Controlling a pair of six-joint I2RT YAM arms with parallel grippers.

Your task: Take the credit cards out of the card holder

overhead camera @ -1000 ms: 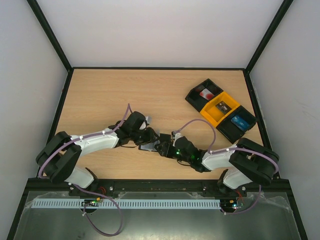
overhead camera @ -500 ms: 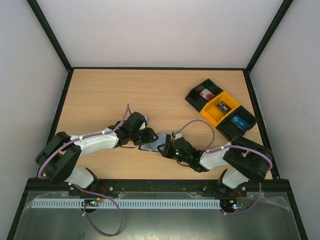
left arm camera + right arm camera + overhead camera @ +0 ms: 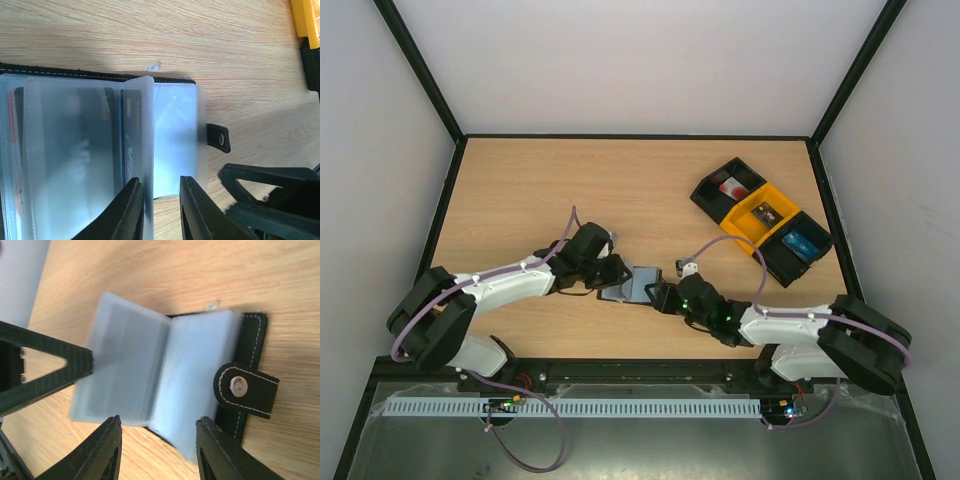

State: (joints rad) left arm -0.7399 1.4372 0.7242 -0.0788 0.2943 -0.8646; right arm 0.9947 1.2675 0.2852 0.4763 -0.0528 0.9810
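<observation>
Holder (image 3: 635, 284): lies open on the table (image 3: 520, 190), near the front edge, betw. the 2 arms. Black cover flat, clear sleeves (image 3: 75, 150) fanned up.
Cards (image 3: 131, 135): inside the sleeves, dim dark shapes. Three already out, in the bins.
L gripper (image 3: 160, 180): jaws a bit apart. One sleeve leaf stands in the gap and leans on one finger. Not squeezed, I think. Prob. there to keep the page up so a pocket shows.
R gripper (image 3: 159, 420): jaws part open, sleeve edge betw. them, not pinched. Pic is blurry. Prob. lining up on the other side.
Tab (image 3: 245, 387): snap strap sticks out past the cover, toward the R arm.
Edges: can't tell which way the pockets open.
Room: lots of bare wood behind the holder. Bins (image 3: 760, 215) well apart, far R. The 2 grippers are near each other, so they could bump.
</observation>
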